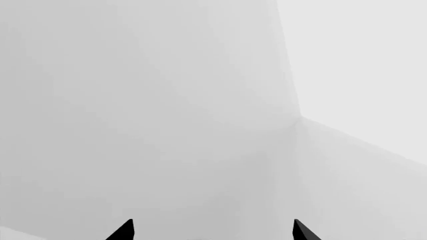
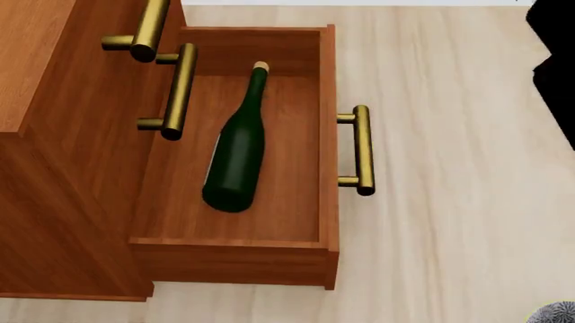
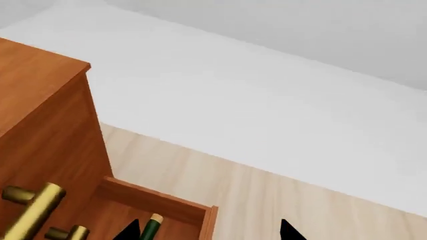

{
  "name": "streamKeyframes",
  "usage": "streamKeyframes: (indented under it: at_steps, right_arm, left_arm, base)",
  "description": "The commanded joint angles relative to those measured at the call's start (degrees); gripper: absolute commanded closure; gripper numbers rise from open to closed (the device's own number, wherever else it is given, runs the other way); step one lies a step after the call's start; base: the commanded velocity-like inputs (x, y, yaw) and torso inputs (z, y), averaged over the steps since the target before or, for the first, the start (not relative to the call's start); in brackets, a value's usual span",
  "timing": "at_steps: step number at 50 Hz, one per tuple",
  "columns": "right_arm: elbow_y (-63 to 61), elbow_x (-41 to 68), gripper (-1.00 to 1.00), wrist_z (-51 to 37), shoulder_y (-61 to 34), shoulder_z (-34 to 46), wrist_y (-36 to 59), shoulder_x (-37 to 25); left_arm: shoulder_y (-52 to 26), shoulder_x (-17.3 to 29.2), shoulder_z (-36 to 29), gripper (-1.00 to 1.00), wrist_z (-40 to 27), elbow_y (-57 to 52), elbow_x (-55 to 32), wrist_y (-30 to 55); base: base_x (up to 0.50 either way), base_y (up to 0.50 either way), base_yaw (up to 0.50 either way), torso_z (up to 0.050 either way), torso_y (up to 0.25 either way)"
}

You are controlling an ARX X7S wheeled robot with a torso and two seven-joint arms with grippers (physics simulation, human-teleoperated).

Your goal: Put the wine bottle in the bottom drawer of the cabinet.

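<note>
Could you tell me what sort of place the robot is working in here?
Probably a simulated, sparsely furnished room: pale wood-plank floor, plain white walls, and a reddish-brown cabinet whose open bottom drawer holds a wine bottle.

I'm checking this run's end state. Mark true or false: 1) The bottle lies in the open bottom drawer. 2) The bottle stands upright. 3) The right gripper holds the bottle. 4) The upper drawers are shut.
1) True: the bottle lies in the bottom drawer.
2) False: it lies on its side.
3) False: the right gripper is open, holding nothing.
4) True: only the bottom drawer of the cabinet is out.
</note>
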State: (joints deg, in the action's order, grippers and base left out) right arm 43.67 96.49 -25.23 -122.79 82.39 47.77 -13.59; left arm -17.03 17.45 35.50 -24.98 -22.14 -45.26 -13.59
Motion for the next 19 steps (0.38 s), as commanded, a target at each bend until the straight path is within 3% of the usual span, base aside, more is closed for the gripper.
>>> streamKeyframes:
  at_steps: [1, 9, 19]
  right_arm:
    - [-29.42, 10.81, -1.0, -20.28, -2.8, -7.13, 2.04, -15.38]
    - [-49.32, 19.28, -1.0, -32.86, -0.32, -11.43, -1.36, -24.56]
    - [-66.34, 22.18, -1.0, -39.74, 6.79, -14.75, -9.31, -32.14]
  left_arm:
    - [0.0, 0.05, -0.16, -1.0, -0.01, 0.32, 0.26, -0.08]
    - [-0.08, 0.24, -0.38, -1.0, -0.22, 0.51, 0.52, 0.12]
    - [-0.01, 0.46, -0.75, -1.0, -0.28, 0.58, 0.93, 0.32]
  base:
    - [0.0, 0.0, 0.0, 0.0, 0.0]
    - [0.0, 0.0, 0.0, 0.0, 0.0]
    - [0.0, 0.0, 0.0, 0.0, 0.0]
